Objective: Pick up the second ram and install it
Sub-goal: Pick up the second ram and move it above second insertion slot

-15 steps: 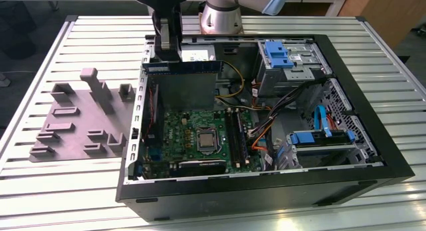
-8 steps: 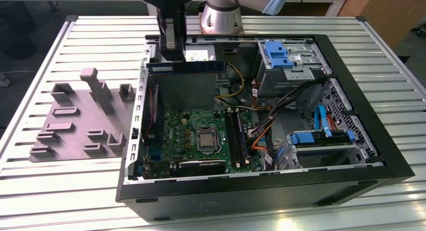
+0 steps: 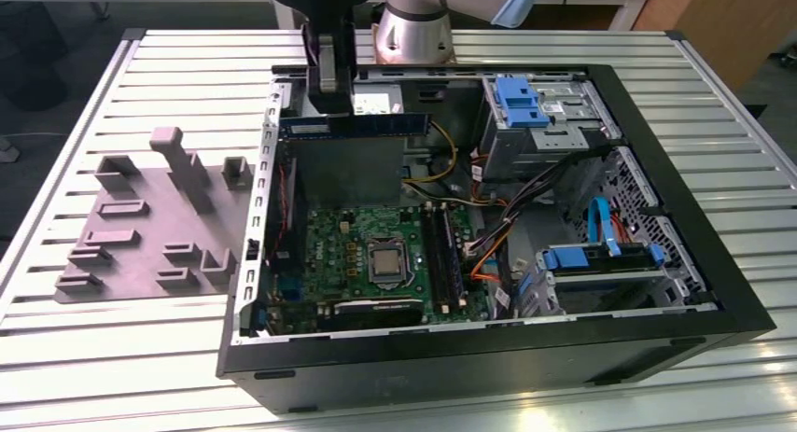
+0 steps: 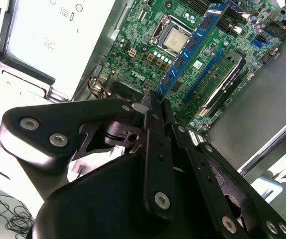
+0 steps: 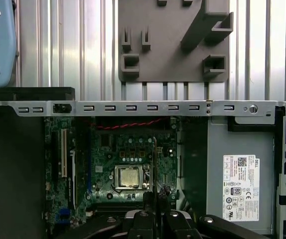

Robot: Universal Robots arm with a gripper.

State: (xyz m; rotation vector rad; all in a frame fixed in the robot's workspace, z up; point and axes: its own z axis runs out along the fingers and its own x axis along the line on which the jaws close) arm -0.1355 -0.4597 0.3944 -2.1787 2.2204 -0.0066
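The second ram [image 3: 356,126] is a long dark blue stick, and my gripper [image 3: 328,113] is shut on it near its middle. It hangs level above the rear part of the open computer case [image 3: 498,343], well above the motherboard [image 3: 342,241]. In the second wrist view the ram [image 4: 193,45] juts out from the gripper [image 4: 153,102] towards the board. The first wrist view has the ram [image 5: 154,164] edge-on above the gripper [image 5: 156,197]. The black memory sockets [image 3: 441,255] lie beside the processor [image 3: 386,262], lower than the stick.
A grey moulded tray [image 3: 144,231] with raised blocks lies on the slatted table [image 3: 112,376], on the exterior view's left of the case. Drive cages with blue clips [image 3: 524,104], orange and blue cables [image 3: 498,241] and the case walls crowd the board.
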